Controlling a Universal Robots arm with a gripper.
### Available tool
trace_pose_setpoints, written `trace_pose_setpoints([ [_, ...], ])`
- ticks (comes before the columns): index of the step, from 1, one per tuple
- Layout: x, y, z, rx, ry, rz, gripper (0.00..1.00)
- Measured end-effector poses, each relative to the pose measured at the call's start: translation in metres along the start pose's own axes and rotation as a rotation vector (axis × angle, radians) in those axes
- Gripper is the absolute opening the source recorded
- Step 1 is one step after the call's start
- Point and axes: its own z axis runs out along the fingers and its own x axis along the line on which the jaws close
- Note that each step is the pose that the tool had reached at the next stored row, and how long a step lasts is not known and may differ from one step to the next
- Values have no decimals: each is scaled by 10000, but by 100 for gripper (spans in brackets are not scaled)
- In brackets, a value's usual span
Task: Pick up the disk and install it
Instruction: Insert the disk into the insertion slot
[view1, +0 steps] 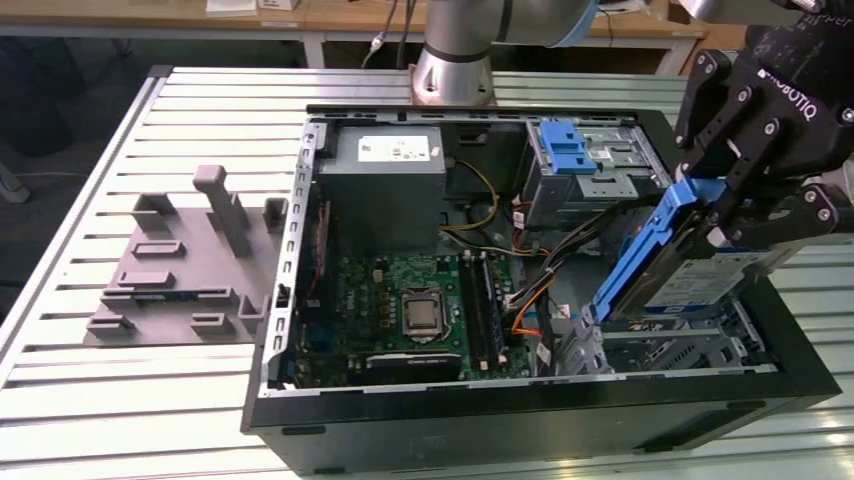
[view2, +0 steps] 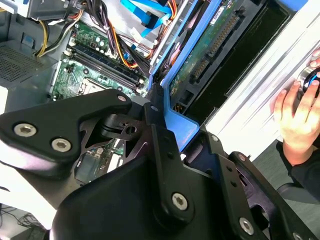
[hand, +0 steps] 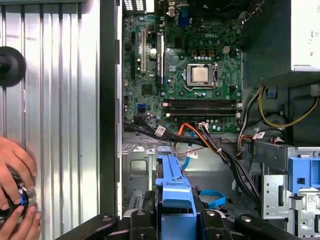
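handling: flat silver-metal disk (view1: 697, 285) with blue-and-white label, framed by blue plastic bracket (view1: 643, 252); judged stiff, fairly heavy, shock-sensitive; best taken by the bracket rails | hand: black two-finger gripper (view1: 727, 210) pinched on bracket's upper end | place: tilted steeply over grey metal drive bay (view1: 667, 350), exterior view's right, inside open black computer case (view1: 534, 415)

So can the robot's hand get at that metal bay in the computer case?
Probably yes: the case is open on top, and the hand, shut on the disk, holds it tilted with its lower end at the bay. The cables lie beside it, not across.
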Motion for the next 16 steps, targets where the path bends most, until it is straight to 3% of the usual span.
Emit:
trace_pose_setpoints([
  [6,24,0,21,-2,0,-78,36],
  [16,27,-1,125,-3,-1,-79,36],
])
